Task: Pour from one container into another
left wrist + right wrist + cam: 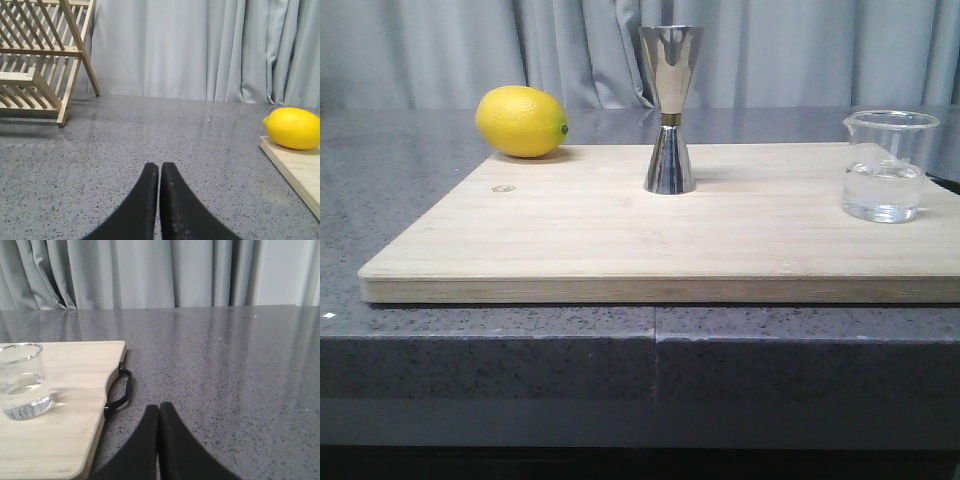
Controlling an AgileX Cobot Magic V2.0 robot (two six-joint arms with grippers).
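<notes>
**Obs. 1:** Starting nearest: grey speckled countertop (520,350), front edge toward the camera. On it, a pale wooden cutting board (620,250) lying flat.

**Obs. 2:** Arms?

**Obs. 1:** Neither shows in the front view. Left gripper (159,172): black fingers pressed together, clenched on nothing, above bare counter beside the board's left edge. Right gripper (159,412): same, fingers meeting, nothing between them, over the counter off the board's right end, near its black handle (120,390).

**Obs. 2:** Task items?

**Obs. 1:** Glass beaker (888,165) upright at the board's right side, clear liquid filling roughly its lower part. Well apart from both grippers' fingers. Steel jigger (670,110) upright near the board's middle, toward the far edge, wide cone up, gold-tinted waist. Well left of the beaker, not touching.

**Obs. 2:** Farther back?

**Obs. 1:** Yellow lemon (521,121) on the board's far left corner. Wooden dish rack (40,55) on the counter farther left, left wrist view only. Grey curtain (800,50) behind everything.
</notes>
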